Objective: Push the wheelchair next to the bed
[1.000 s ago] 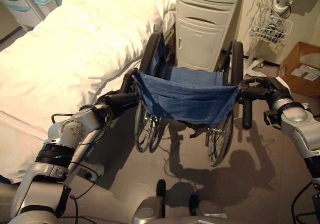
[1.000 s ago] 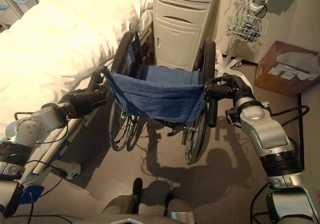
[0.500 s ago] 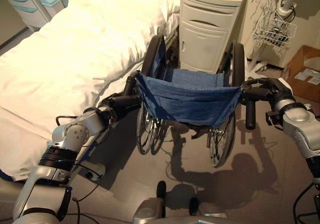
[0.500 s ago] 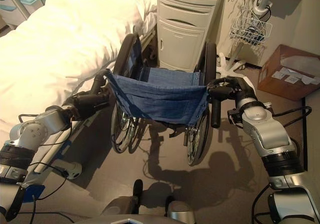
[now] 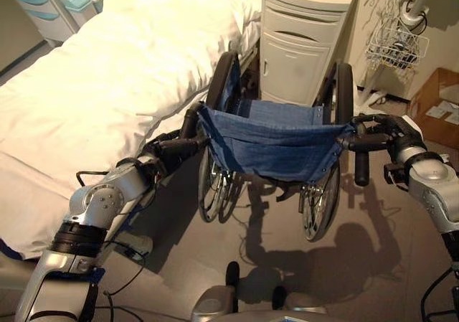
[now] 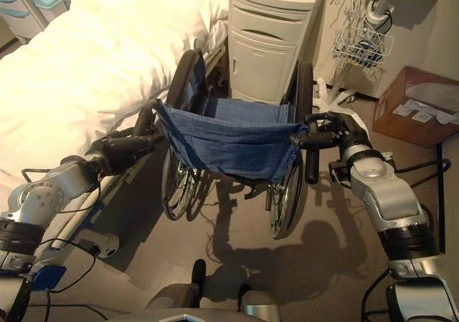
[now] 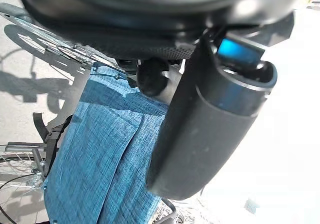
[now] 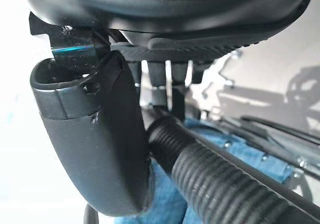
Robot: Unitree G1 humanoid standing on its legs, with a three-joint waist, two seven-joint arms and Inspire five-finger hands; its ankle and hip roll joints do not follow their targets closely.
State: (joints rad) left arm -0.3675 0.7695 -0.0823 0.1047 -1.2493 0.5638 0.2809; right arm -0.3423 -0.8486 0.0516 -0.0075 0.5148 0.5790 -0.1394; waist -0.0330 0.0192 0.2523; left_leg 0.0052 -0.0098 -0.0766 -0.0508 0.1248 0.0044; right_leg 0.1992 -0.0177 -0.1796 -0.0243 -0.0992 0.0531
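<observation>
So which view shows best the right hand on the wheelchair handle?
The right wrist view: the right hand is opening around the ribbed handle from close. Both eye views show it small, beside the wheelchair.

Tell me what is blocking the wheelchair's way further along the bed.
The cream bedside cabinet stands directly ahead of the wheelchair, close to its front. The bed already lies along its left side. Both the left hand and right hand are opening at the push handles.

The wheelchair (image 5: 274, 146) hides its footrests and front wheels behind its blue backrest. The cardboard box (image 6: 416, 107) and the bed (image 5: 107, 85) are cut off by the picture's edges. The wire basket (image 5: 398, 46) holds contents too small to tell
</observation>
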